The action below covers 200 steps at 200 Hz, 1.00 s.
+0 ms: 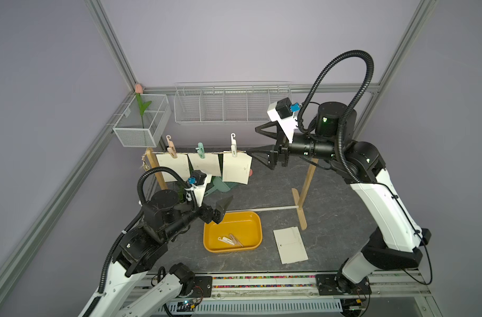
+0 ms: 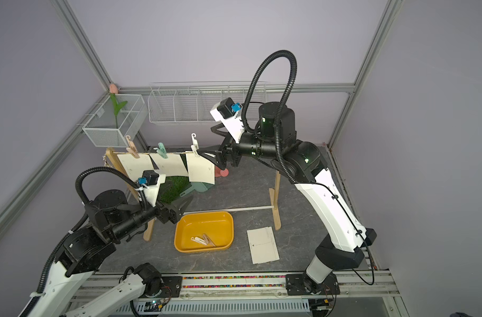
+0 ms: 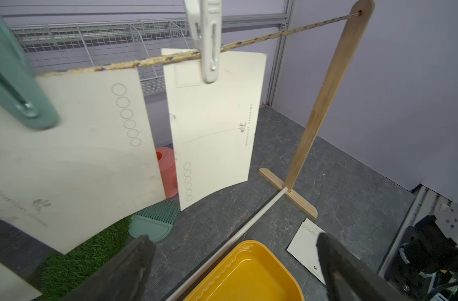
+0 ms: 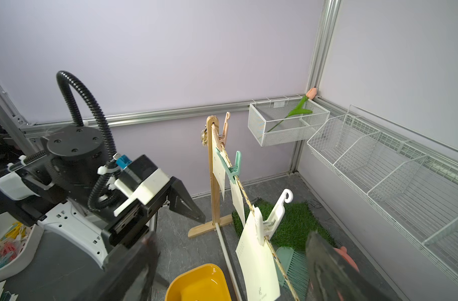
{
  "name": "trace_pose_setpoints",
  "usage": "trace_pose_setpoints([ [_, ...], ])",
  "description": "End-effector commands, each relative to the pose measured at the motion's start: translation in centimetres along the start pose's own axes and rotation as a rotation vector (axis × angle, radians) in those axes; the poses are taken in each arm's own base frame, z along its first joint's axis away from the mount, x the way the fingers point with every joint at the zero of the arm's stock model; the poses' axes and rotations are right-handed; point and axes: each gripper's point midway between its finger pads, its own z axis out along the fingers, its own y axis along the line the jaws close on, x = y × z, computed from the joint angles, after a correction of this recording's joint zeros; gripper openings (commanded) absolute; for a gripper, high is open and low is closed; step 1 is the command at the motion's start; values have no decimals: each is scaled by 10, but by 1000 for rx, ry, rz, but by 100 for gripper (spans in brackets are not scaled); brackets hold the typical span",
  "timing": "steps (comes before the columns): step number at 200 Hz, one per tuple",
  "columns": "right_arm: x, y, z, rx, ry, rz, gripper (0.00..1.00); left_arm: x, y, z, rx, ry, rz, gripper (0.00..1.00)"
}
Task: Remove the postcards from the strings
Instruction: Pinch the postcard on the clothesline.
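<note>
Your three hanging postcards (image 1: 205,164) are pinned to the twine (image 3: 275,35) by a peach clothespin (image 1: 171,148), a teal clothespin (image 1: 200,152) and a white clothespin (image 1: 233,148). Another postcard (image 1: 290,245) lies flat on the worktop (image 1: 333,219) near the yellow tray (image 1: 242,223), which holds two loose clothespins (image 1: 231,240). The right end effector (image 1: 251,140) stands apart just beside the white clothespin. The left end effector (image 3: 233,238) is spread wide above the tray's edge and holds nothing.
</note>
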Motion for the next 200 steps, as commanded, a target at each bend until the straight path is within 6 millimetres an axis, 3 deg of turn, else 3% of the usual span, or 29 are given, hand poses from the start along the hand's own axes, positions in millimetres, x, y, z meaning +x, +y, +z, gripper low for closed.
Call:
trace_pose_setpoints([
  [1,6,-5,2,-17,12,-4,89,-20,-9,2,100,-43,36,99],
  [33,11,-15,9,-72,17,29,89,-11,-3,24,149,18,58,99],
  [87,15,-21,14,-114,5,46,89,-15,39,39,20,-35,42,93],
  [129,16,-22,13,-130,1,41,89,-8,29,58,124,4,62,88],
  [164,18,-21,13,-136,-2,44,89,-5,27,69,168,17,69,77],
  [200,19,-22,14,-139,-3,48,89,-5,28,71,163,11,71,54],
])
